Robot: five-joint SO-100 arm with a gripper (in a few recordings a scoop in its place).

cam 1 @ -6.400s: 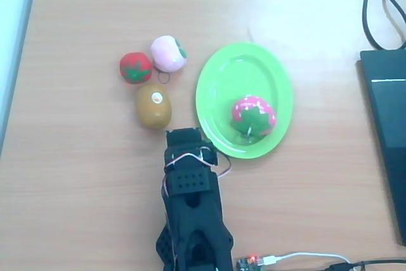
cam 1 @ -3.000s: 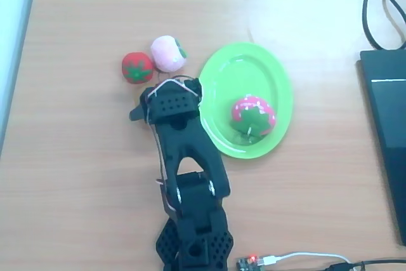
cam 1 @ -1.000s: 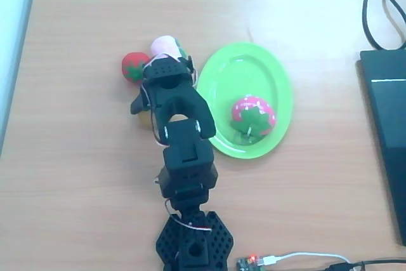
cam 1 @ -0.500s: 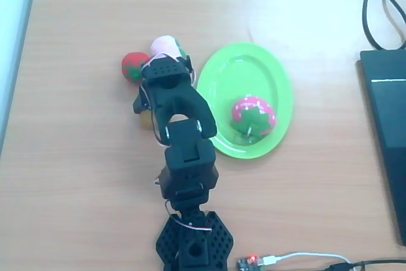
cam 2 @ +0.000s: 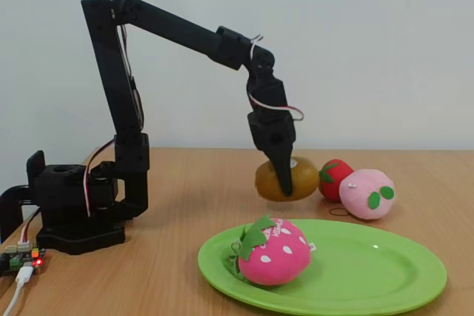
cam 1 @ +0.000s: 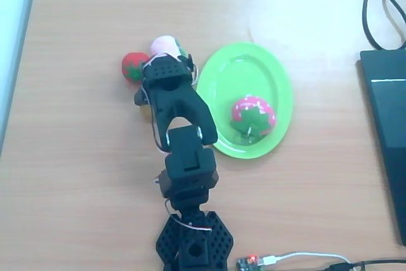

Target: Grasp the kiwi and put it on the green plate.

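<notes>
Beside the green plate (cam 2: 385, 275), the gripper (cam 2: 284, 180) has dropped over the kiwi (cam 2: 287, 180) and seems closed on it; the kiwi is just off the table, so lifting has begun.

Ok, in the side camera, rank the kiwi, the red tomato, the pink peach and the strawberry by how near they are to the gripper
In the fixed view, from the gripper:
1. Kiwi, right at the fingertips.
2. Red tomato, just right of the kiwi.
3. Pink peach farther right and strawberry below on the green plate: too close to call.
</notes>
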